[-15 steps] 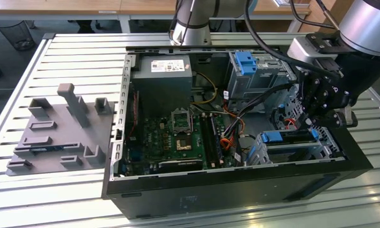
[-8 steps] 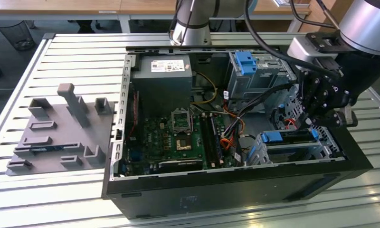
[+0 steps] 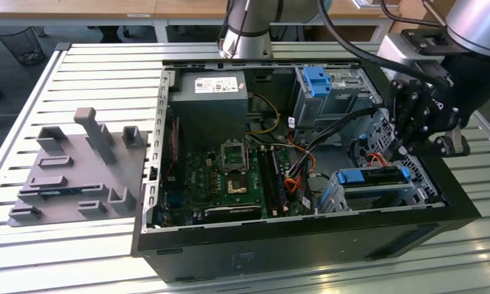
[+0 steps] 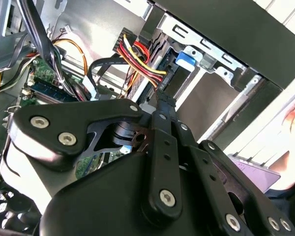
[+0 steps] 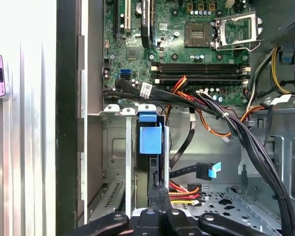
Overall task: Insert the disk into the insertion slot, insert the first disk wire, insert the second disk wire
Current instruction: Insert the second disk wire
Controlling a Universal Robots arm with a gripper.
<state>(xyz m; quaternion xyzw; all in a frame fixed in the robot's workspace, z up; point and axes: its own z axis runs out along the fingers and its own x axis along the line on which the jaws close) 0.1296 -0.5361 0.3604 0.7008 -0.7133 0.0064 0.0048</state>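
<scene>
Pincer (image 5: 160,194) pressed together, down inside the case by the slot (image 3: 337,195).
Disk (image 3: 374,176) sits in the slot; pincer tips just beside red-and-yellow wires (image 5: 184,192).

The disk (image 5: 150,140), seen edge-on in its blue frame, sits inside the silver insertion slot (image 5: 115,147), with the gripper (image 5: 160,194), its fingers pressed together, close to the disk's dark edge, red-and-yellow wires (image 5: 184,191) just beside the disk, and the green motherboard (image 5: 196,54) beyond it.
</scene>
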